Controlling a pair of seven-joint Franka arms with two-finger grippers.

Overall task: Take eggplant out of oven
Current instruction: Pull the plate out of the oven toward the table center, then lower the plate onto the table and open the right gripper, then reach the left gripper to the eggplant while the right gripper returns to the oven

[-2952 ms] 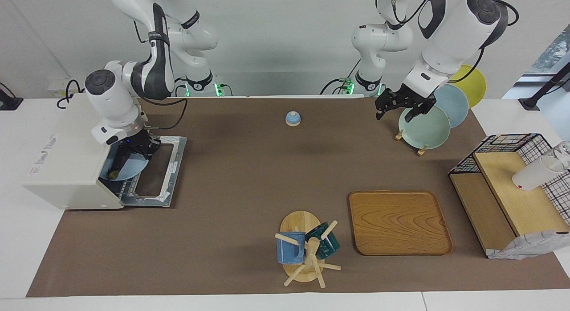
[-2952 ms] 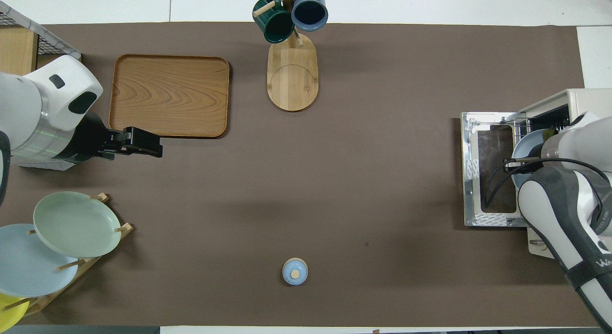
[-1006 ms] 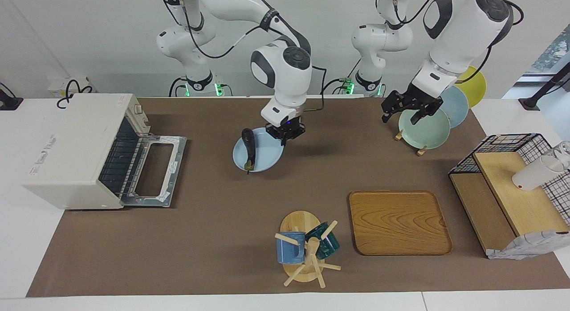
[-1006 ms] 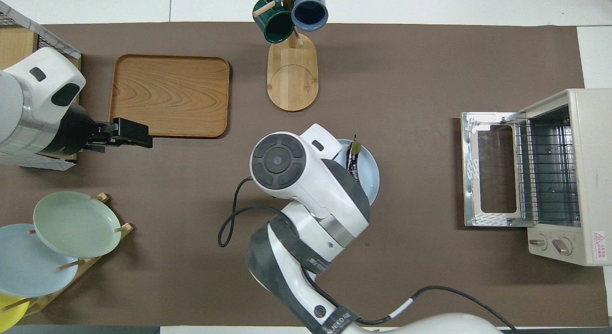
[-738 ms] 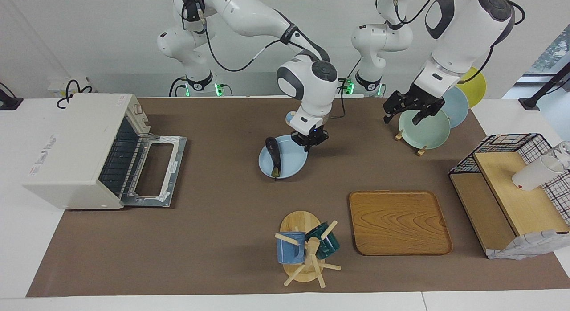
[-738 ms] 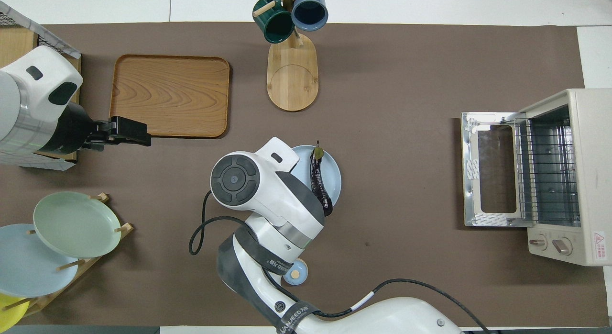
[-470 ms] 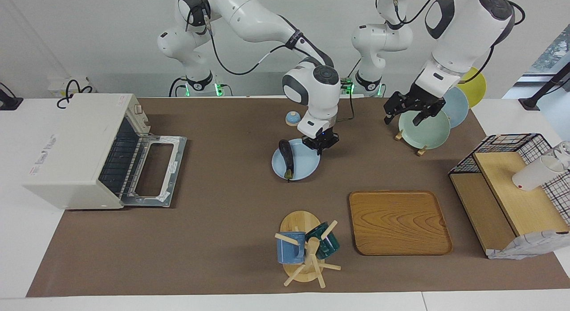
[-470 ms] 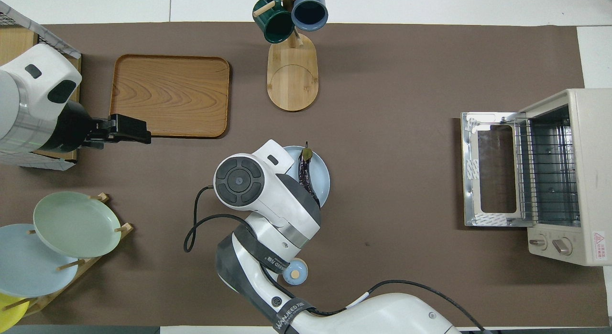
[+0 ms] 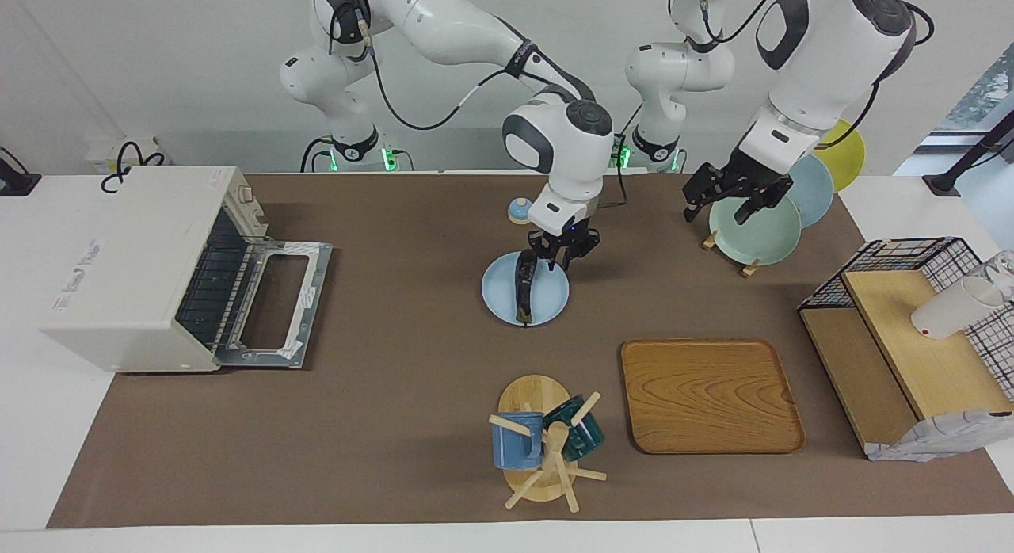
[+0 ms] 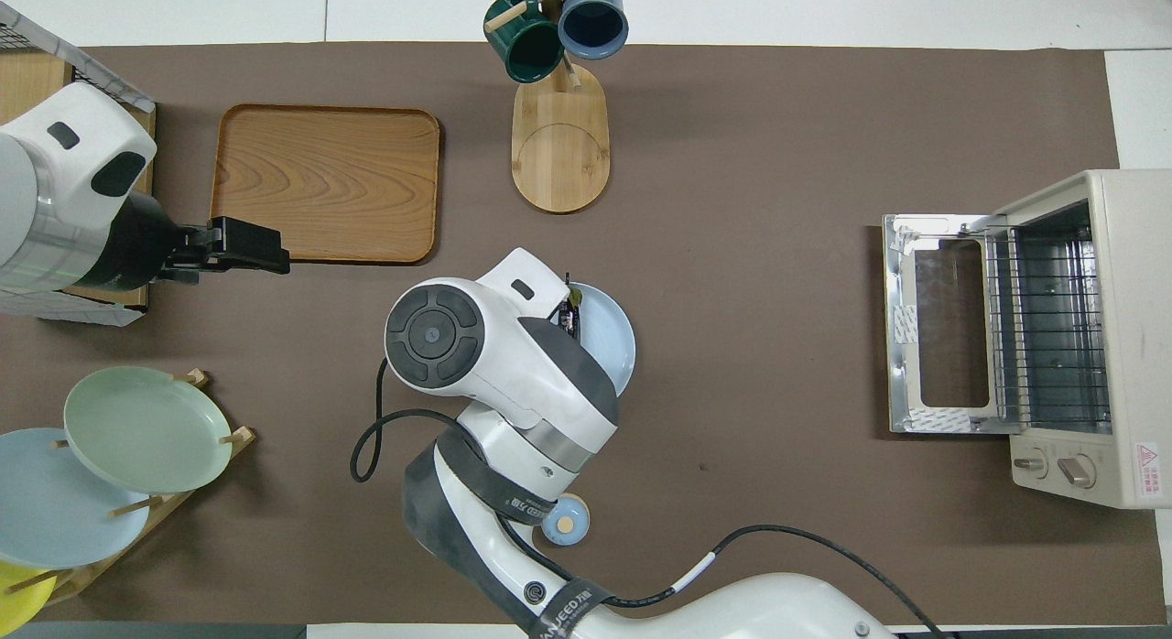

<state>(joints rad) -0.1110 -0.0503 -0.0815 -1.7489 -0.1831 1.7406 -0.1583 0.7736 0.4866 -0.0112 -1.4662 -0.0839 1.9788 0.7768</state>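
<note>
The dark purple eggplant [image 9: 523,286] lies on a light blue plate [image 9: 548,301] that rests on the brown mat in the middle of the table. The cream-white oven [image 9: 127,260] stands at the right arm's end with its door [image 9: 273,303] folded down and its wire rack bare. My right gripper [image 9: 559,257] hangs open just over the plate's rim nearer the robots, beside the eggplant's thick end. In the overhead view the right arm's wrist covers most of the plate [image 10: 612,346]; only the eggplant's stem tip [image 10: 574,298] shows. My left gripper [image 9: 717,208] waits open high up between the plate rack and the wooden tray.
A plate rack [image 9: 752,234] with green, blue and yellow plates stands near the left arm's base. A wooden tray [image 9: 709,394], a mug tree [image 9: 543,446] and a wire shelf [image 9: 911,331] with a white cup are farther out. A small blue knobbed lid [image 9: 518,211] sits near the robots.
The right arm carried the plate with the eggplant from the oven to the table's middle, set it down, let go of the rim and opened. The left arm barely moved.
</note>
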